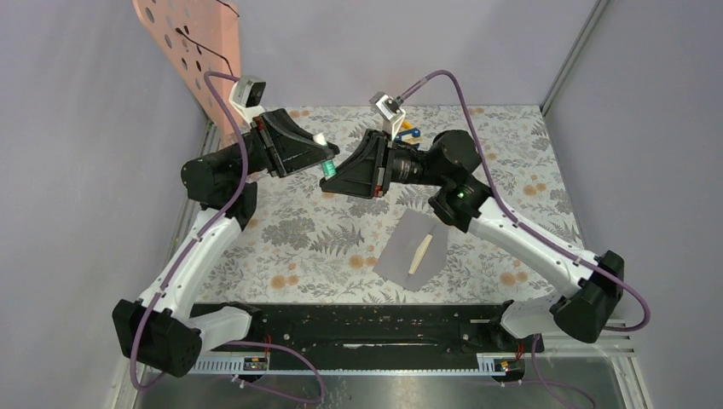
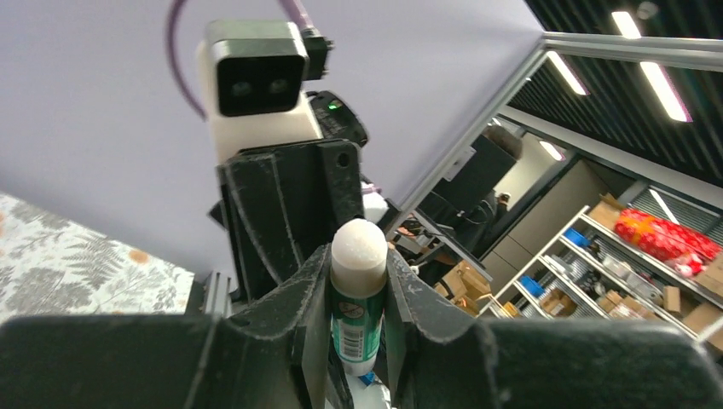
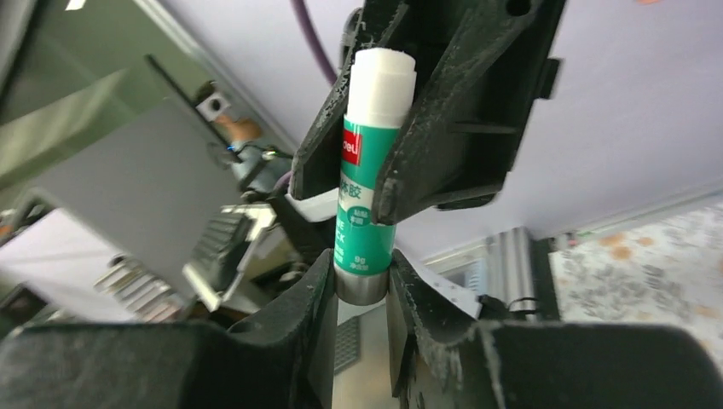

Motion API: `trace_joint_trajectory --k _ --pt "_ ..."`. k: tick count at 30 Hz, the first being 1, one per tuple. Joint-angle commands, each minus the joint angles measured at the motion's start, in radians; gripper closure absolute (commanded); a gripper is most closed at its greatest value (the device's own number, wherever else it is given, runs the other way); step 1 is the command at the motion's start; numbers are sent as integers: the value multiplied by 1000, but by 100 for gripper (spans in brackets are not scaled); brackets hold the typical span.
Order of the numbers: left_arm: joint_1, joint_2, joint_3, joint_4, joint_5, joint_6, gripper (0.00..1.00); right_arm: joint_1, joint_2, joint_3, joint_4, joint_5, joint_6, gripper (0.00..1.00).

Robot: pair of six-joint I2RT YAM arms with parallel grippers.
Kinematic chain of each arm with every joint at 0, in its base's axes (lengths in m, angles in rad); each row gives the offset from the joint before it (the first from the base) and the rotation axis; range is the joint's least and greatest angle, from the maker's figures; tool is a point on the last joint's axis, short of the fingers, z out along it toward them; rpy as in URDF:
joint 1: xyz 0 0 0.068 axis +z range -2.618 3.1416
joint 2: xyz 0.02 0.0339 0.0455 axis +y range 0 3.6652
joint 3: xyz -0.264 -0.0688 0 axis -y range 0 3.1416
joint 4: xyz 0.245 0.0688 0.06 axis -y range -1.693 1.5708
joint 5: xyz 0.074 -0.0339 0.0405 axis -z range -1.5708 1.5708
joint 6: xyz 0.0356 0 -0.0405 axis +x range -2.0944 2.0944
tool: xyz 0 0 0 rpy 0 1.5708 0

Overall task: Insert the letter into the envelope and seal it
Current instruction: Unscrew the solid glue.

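- Two arms are raised over the far half of the bench, and their tips meet in the air just left of its middle.
- From the near-left corner, the left arm climbs to a bent elbow near the left edge. Its wrist then turns right towards the centre.
- From the near-right corner, the right arm climbs the same way. It folds at an elbow by that corner of the bench and reaches back left.
- The left pincer is clamped on a glue stick. Both fingers press the green label, and the white end pokes out beyond them.
- The right pincer faces it tip to tip. Its fingers are drawn in narrow around the stick's grey end and lie against it on both sides.
- Both pincers therefore have the stick, which hangs well above the cloth and touches nothing else.
- The envelope lies flat on the flowered cloth, right of the middle and towards the near edge. It is turned at a slant to that edge.
- It is plain grey-lilac, unmarked and smooth.
- A narrow tan sheet shows along its right part, running lengthwise. I cannot tell whether it sits inside or on top.
- Neither pincer touches the envelope, which lies just left of the right forearm and well apart from the stick.
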Motion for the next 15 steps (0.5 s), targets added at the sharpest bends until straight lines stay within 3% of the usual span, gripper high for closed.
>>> trace_joint_trajectory --k 1,7,15 --pt "-13 10 20 448 93 -323 100 -67 103 -38 379 -92 283 100" --pt "-14 9 46 493 104 -346 100 -76 280 9 830 -106 671 100" --pt "-14 -20 76 498 140 -344 100 -77 412 77 977 -86 832 100"
